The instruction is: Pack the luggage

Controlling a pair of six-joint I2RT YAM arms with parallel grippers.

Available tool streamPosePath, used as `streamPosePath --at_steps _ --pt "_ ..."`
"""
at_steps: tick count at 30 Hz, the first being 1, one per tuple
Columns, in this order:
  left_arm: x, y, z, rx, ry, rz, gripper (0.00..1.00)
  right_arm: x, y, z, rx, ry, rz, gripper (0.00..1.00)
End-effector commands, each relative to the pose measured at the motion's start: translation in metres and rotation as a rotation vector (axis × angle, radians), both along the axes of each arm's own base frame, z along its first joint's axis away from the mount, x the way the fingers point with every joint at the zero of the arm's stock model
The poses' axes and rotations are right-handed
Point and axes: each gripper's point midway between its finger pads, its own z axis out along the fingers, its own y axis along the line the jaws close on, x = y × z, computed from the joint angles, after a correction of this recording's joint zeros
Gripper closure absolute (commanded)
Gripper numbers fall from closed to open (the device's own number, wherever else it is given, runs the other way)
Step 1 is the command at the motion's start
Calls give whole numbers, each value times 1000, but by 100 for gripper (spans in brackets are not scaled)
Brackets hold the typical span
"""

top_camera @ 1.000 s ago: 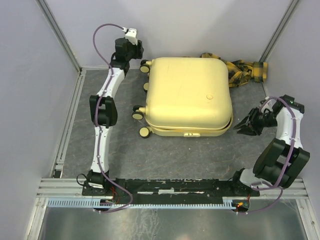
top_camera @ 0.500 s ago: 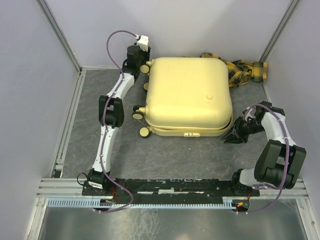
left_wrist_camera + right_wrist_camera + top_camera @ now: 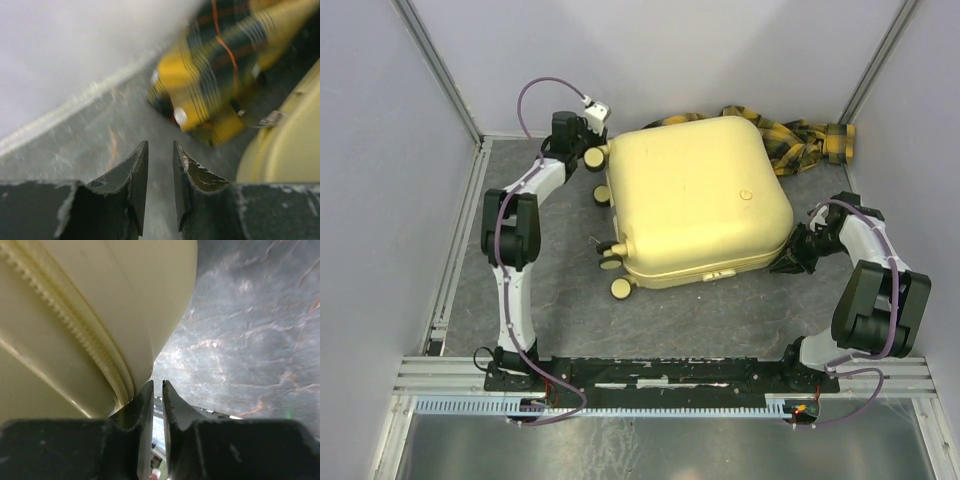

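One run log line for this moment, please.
luggage: lid down | plaid cloth: outside, behind luggage | left gripper: narrow gap, empty | right gripper: narrow gap, empty, at zipper seam

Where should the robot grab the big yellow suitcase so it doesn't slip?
Probably the small handle on the near edge of the luggage, coming in from the front. The shell is wide, smooth and rounded, so a pinch would likely slip elsewhere. The handle sticks out a little and is narrow.

Pale walls [image 3: 670, 50] enclose a dark grey, marbled floor [image 3: 720, 310] — evenly lit.
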Motion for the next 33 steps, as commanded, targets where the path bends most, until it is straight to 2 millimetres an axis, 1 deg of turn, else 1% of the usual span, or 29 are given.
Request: streamPosePath --at_steps 1,3,4,6,7,8,10,12,13,14,15,19,21,22,23,25,27,28,30,33 --pt "-82 -47 61 22 -80 -293 68 82 -22 13 -98 -287 12 84" --pt "-109 -43 52 65 -68 -340 69 100 -26 13 -116 -322 31 94" --pt "-122 -39 50 90 -70 -361 70 109 -26 14 -121 -341 38 96" --pt "-149 -35 42 121 -53 -405 70 125 -22 16 -115 -373 57 98" --pt "-161 -32 35 135 -37 -422 71 134 -18 19 -114 -394 73 98" --pt "-173 -30 33 147 -25 -440 71 142 -13 21 -108 -410 91 98" --pt "-197 -25 21 162 17 -469 73 156 4 23 -92 -438 145 98" --pt "-220 -23 15 171 40 -506 73 170 21 25 -86 -472 202 98" --pt "-231 -22 13 173 46 -523 73 178 29 25 -82 -487 228 98" --pt "-241 -21 16 176 39 -537 73 185 38 25 -82 -501 252 98" --pt "-251 -21 11 175 56 -551 73 193 45 25 -81 -516 271 98" --pt "-284 -22 13 152 87 -589 73 227 75 21 -63 -563 339 98" --pt "-302 -24 9 139 114 -614 74 243 94 22 -52 -604 383 97" --pt "-309 -25 8 136 123 -625 73 251 103 17 -45 -613 405 97" --pt "-316 -26 7 137 127 -634 73 260 111 19 -41 -640 425 97" --pt "-327 -30 6 136 132 -649 73 275 125 21 -35 -681 452 96" --pt "-329 -35 5 119 142 -631 73 289 136 23 -27 -716 468 95" --pt "-325 -37 6 103 146 -608 73 297 138 26 -27 -734 469 94" --pt "-312 -43 11 60 159 -553 73 311 139 36 -38 -783 469 92" --pt "-282 -51 16 4 184 -468 74 321 135 54 -79 -850 512 86"
